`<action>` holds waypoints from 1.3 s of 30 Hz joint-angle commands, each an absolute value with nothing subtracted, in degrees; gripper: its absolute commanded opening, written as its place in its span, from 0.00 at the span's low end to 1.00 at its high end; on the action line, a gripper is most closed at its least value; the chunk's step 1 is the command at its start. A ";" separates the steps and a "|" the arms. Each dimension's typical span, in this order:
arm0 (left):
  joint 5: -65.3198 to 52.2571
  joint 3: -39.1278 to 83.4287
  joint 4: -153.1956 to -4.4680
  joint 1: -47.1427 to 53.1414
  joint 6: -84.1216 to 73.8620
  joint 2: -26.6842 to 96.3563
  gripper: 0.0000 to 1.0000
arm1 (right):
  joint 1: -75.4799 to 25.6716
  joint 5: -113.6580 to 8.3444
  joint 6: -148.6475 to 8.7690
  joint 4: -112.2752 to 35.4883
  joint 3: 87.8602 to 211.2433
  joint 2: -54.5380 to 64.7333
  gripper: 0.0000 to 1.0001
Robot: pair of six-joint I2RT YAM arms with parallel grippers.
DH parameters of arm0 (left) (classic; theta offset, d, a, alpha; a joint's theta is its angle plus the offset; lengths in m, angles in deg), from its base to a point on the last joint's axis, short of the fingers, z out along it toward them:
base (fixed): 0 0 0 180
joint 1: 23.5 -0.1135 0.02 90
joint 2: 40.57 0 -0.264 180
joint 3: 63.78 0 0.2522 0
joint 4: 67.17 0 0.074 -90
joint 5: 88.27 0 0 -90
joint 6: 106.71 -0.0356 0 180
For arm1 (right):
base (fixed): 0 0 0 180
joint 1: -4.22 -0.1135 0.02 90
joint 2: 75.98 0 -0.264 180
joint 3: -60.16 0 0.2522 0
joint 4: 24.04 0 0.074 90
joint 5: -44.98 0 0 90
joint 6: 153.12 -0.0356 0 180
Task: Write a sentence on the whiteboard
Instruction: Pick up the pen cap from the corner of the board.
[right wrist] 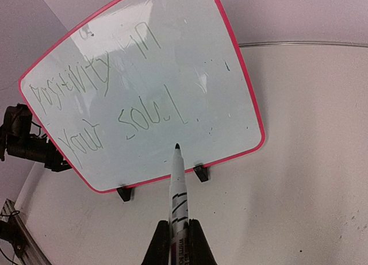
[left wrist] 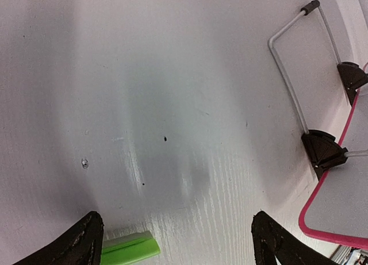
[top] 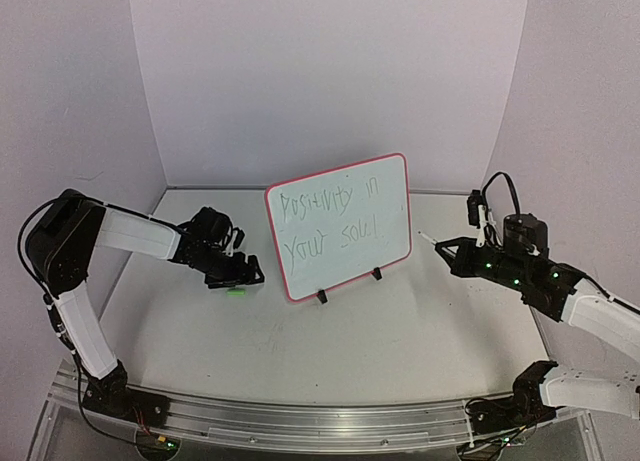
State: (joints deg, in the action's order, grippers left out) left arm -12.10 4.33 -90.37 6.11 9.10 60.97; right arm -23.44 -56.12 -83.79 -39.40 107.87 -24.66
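The whiteboard (top: 388, 193) stands upright on two black clip feet at the middle of the table, its rim red-pink. The sentence (top: 322, 205) is in thin green letters on two lines, reading "POSITIVITY IN YOUR SOUL" (right wrist: 103, 98). My right gripper (right wrist: 179, 225) is shut on a white marker (right wrist: 177, 187) whose dark tip points at the lower part of the whiteboard (right wrist: 190, 35). From above, the right gripper (top: 452, 251) sits just right of the board, the tip slightly off it. My left gripper (top: 247, 271) is open and low over the table, left of the board.
A green marker cap (left wrist: 129, 249) lies on the table by my left gripper's (left wrist: 177, 219) left finger, and shows from above as a green speck (top: 237, 292). The board's wire stand (left wrist: 287, 75) and black feet (left wrist: 322, 150) are behind its rim (left wrist: 322, 233).
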 commanded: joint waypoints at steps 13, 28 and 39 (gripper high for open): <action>-16.05 -0.47 -95.95 6.60 7.95 55.81 0.85 | -23.38 -55.13 -83.94 -39.67 108.26 -25.21 0.00; -4.61 -0.65 -101.33 10.18 6.44 54.83 0.56 | -23.41 -55.14 -83.90 -39.67 108.47 -24.91 0.00; 4.01 2.03 -106.84 13.83 4.71 56.59 0.39 | -23.39 -54.79 -83.93 -39.60 108.12 -24.94 0.00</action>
